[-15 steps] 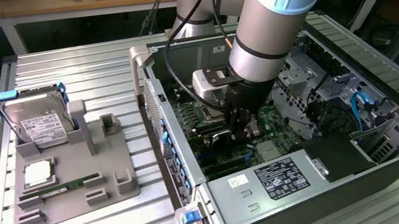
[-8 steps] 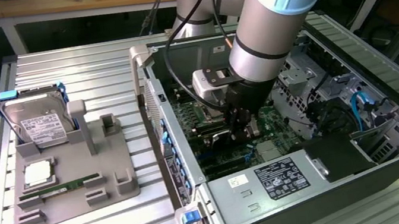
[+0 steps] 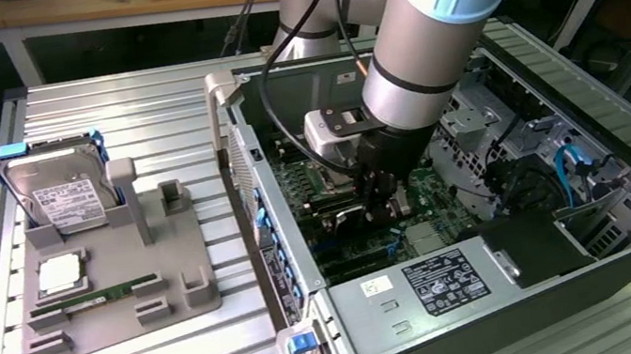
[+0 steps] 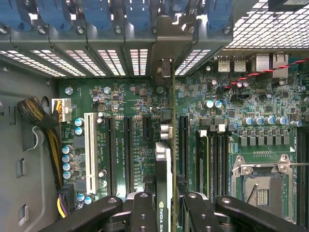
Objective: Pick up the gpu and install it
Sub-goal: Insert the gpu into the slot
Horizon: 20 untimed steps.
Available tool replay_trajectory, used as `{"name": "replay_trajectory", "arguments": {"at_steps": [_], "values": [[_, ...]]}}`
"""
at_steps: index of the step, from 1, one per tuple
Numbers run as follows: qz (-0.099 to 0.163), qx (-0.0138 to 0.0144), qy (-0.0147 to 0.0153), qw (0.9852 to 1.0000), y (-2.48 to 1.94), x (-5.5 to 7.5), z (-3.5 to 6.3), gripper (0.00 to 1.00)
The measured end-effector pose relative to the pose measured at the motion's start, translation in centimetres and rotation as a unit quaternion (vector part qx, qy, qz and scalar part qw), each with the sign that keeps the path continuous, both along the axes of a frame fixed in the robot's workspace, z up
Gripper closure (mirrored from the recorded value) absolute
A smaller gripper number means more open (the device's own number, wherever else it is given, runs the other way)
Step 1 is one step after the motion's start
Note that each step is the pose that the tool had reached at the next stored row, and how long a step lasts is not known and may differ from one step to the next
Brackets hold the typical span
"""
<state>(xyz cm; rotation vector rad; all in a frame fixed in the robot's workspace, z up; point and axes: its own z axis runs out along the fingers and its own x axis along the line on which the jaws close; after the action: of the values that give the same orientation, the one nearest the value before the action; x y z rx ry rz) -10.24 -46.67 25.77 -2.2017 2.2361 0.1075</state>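
The gripper jaws are clamped on the gpu. It hangs on edge below them, its long side running along the motherboard slots.

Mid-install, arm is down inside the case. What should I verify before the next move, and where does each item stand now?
1. Gripper shut on the gpu: ok.
2. Gpu upright, edge-on, parallel to the slots of the motherboard: ok.
3. Gpu's bracket end pointing at the rear slot openings: ok.
4. Cable bundle apart from the gpu: ok.
5. Gpu's connector edge met with a slot: cannot tell.
6. Gpu fully seated: cannot tell.
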Motion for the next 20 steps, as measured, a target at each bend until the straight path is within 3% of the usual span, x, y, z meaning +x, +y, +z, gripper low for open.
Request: {"name": "replay_trajectory", "arguments": {"at_steps": [20], "values": [[0.0, 0.0, 0.0, 1.0, 0.07, 0.0, 0.0, 0.73]]}}
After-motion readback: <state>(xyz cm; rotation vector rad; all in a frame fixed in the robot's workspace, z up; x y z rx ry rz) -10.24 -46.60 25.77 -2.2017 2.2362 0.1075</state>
